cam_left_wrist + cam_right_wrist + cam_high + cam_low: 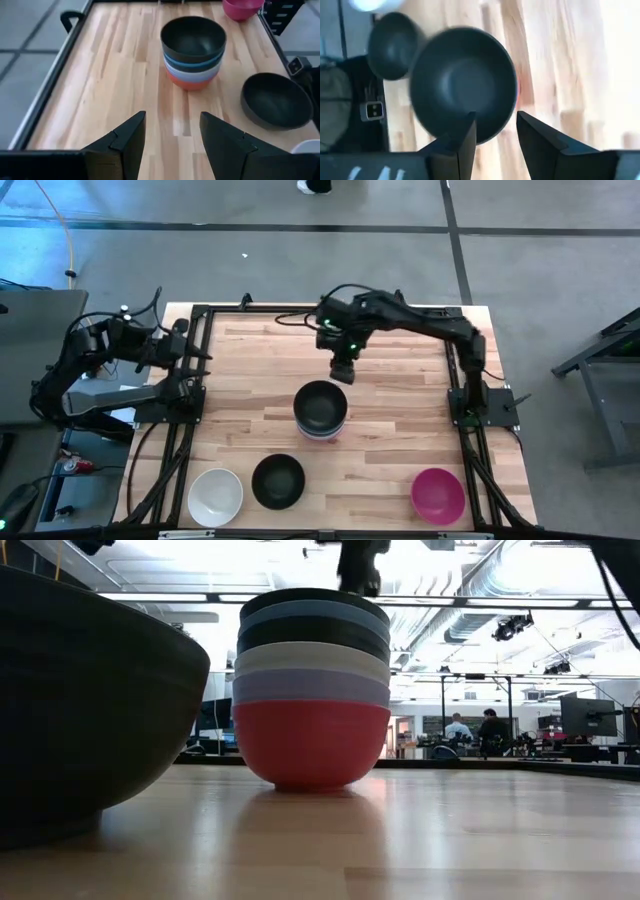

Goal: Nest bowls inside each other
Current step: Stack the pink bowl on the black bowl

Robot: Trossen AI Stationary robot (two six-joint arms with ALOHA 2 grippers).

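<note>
A stack of several nested bowls (321, 412) stands mid-table on its red bottom bowl (312, 750), with lavender, white, black and blue above it and a black bowl (193, 37) on top. My right gripper (341, 372) hangs open just above the stack's far side, its fingers (495, 135) apart with nothing between them. At the table's left edge my left gripper (172, 135) is also open, raised and pointing toward the stack. Along the near edge sit a loose white bowl (216, 496), a black bowl (277, 481) and a magenta bowl (438, 494).
Dark metal frames (190, 380) run along the table's left and right sides. Bare wood lies between the stack and the near-edge bowls and across the far half. People sit at desks (475, 730) in the room beyond the table.
</note>
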